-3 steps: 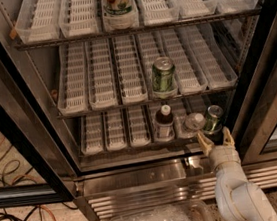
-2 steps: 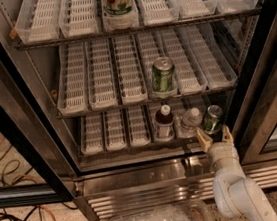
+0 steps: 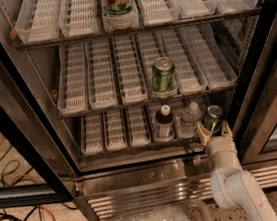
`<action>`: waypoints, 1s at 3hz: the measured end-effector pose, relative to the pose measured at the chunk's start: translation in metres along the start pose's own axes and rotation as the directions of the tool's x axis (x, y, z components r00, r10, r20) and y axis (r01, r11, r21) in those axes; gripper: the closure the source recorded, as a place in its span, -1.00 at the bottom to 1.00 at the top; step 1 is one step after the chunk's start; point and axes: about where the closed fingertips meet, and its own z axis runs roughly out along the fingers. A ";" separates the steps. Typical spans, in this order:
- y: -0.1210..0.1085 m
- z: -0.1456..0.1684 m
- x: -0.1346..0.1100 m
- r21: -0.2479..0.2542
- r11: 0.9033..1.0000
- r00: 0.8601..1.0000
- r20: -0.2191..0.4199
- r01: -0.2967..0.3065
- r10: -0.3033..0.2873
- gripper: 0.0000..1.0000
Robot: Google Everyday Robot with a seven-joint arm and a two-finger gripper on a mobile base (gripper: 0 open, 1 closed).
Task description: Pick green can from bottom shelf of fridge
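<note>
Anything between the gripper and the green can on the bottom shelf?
Nothing visible. The gripper is at the front edge of the bottom shelf, open, directly in front of the green can. A clear plastic bottle stands close beside the can, toward the fridge's middle. It is off the approach line but near one finger.

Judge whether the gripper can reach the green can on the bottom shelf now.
Probably yes: the open gripper sits just before the green can, nothing between them; a clear bottle stands close beside it.

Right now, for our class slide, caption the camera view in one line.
Open gripper at the fridge's bottom shelf, fingers spread just in front of the green can.
</note>
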 end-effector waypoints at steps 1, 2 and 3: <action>-0.002 0.010 -0.002 0.012 1.000 1.000 -0.001 -0.006 0.006 -0.28; -0.003 0.020 -0.005 0.021 1.000 1.000 -0.003 -0.012 0.012 -0.28; -0.005 0.040 -0.003 0.037 0.999 1.000 -0.010 -0.021 0.022 -0.30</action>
